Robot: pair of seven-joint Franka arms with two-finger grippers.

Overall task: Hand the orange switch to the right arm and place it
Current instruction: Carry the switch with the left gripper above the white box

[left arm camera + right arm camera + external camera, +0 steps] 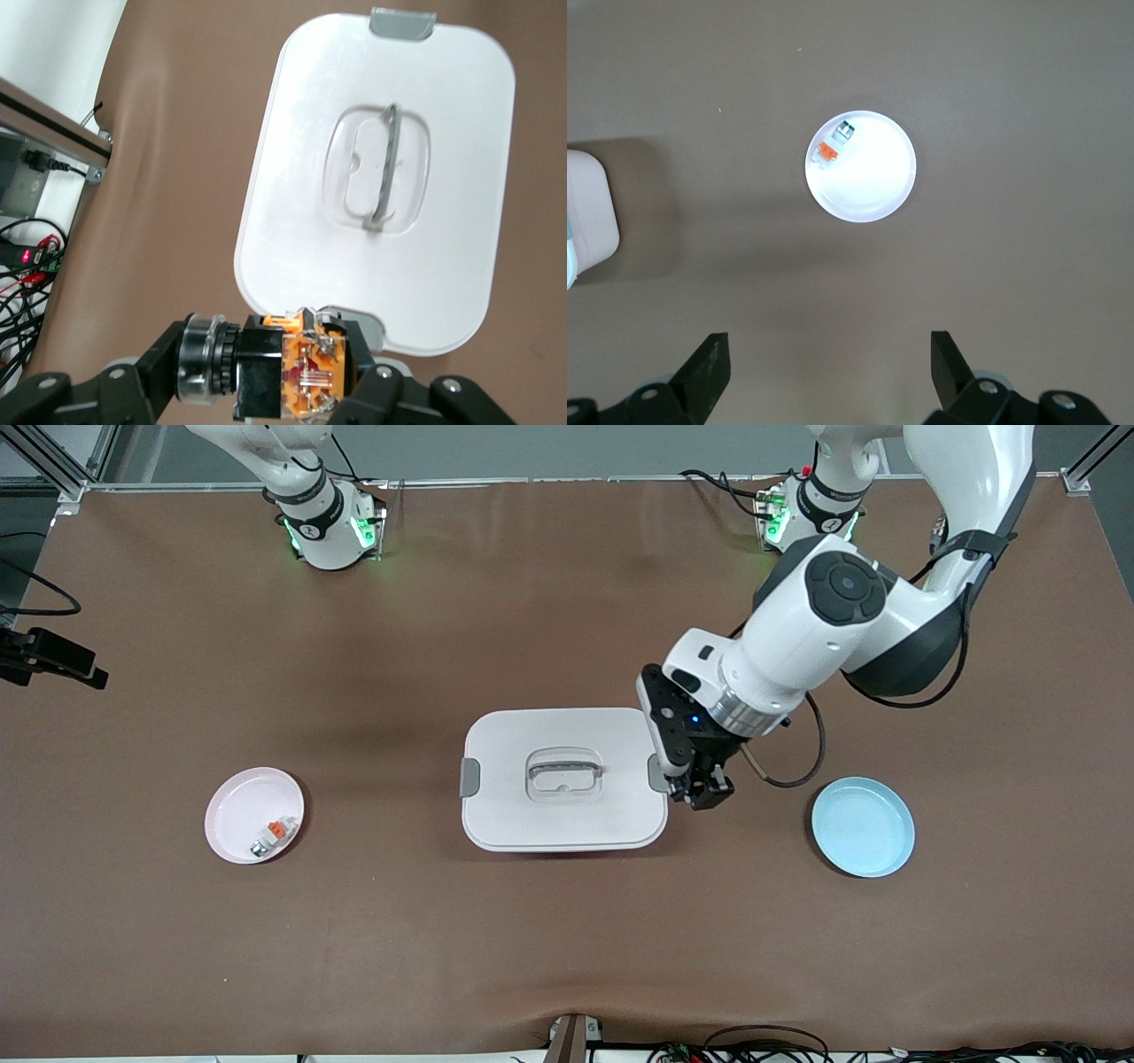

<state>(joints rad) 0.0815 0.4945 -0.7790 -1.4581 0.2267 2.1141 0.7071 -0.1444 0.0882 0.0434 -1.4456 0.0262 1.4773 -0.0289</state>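
Note:
My left gripper [700, 788] hangs over the table beside the white lidded box, at the box's end toward the left arm. It is shut on the orange switch [283, 372], a stubby black body with an orange end and a clear round collar, held sideways between the fingers [146, 376]. In the front view the switch is hidden inside the gripper. My right gripper [830, 350] is open and empty, high over the table near the pink plate [873, 190]. It is at the left edge of the front view.
The white lidded box [563, 779] with a grey handle sits mid-table. The pink plate [254, 815] toward the right arm's end holds a small white piece with an orange tab [273, 836]. An empty blue plate [863, 825] lies toward the left arm's end.

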